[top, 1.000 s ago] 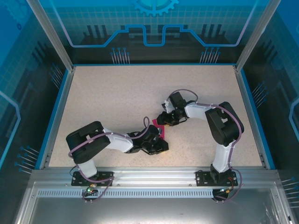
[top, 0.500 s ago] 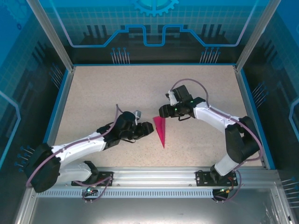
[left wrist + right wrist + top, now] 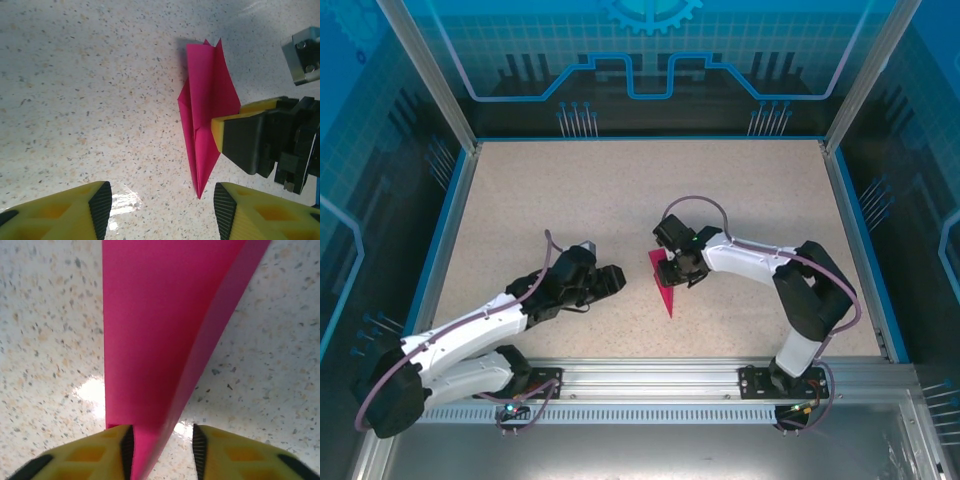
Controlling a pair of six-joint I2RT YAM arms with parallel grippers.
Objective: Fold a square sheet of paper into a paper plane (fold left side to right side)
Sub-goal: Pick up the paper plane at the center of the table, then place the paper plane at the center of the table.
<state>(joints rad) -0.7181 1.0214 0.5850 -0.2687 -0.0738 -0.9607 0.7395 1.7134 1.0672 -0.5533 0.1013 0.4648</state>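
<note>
Both flanks of the paper plane (image 3: pixel 663 285), which is lying on the table (image 3: pixel 570 200) with its nose toward the arms' bases, are being covered: the right gripper (image 3: pixel 162 442) is straddling its raised fold, jaws narrow but unclamped, and the left gripper (image 3: pixel 161 200) is gaping empty nearby.

The magenta-pink paper plane (image 3: pixel 662 283), a narrow dart with a centre crease, lies just ahead of the left claw (image 3: pixel 162 200), one wing inside the right claw (image 3: pixel 162 445).
</note>
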